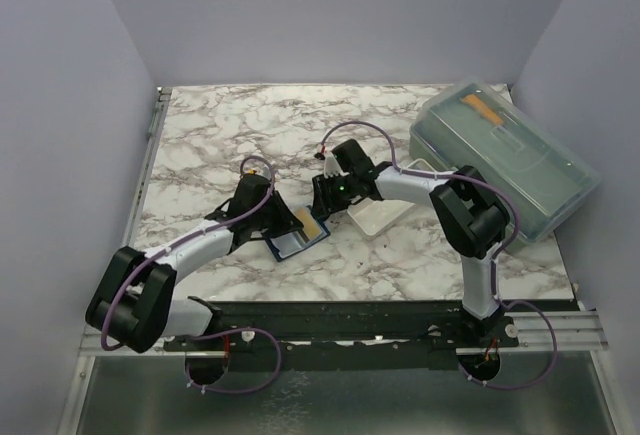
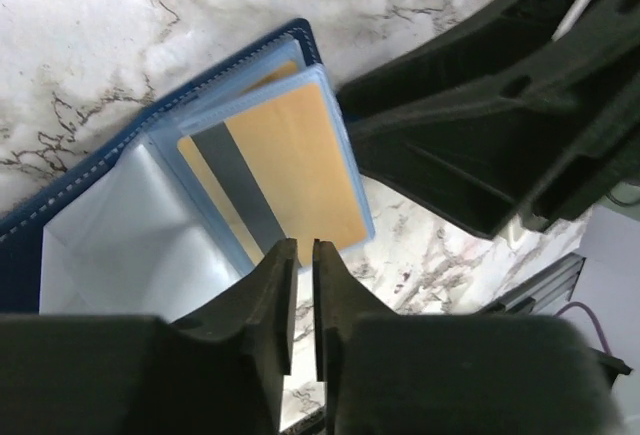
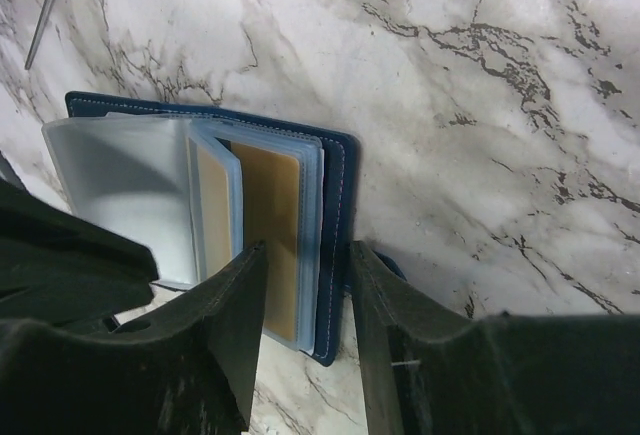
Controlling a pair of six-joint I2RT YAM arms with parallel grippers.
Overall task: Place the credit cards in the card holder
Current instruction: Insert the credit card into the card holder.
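Right gripper (image 3: 307, 252) straddles edge of open card holder (image 3: 343, 175)

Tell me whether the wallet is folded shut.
No, the wallet lies open, a golden card showing in its clear sleeves.

The left arm (image 1: 195, 247) stretches forward and to the right, while the right arm (image 1: 405, 185) bends back to the left, bringing the two wrists close together and angled downward. The left gripper (image 2: 303, 251) has its fingers drawn nearly together, with only a thin slit between them. The right gripper (image 3: 307, 247) has its fingers clearly parted.
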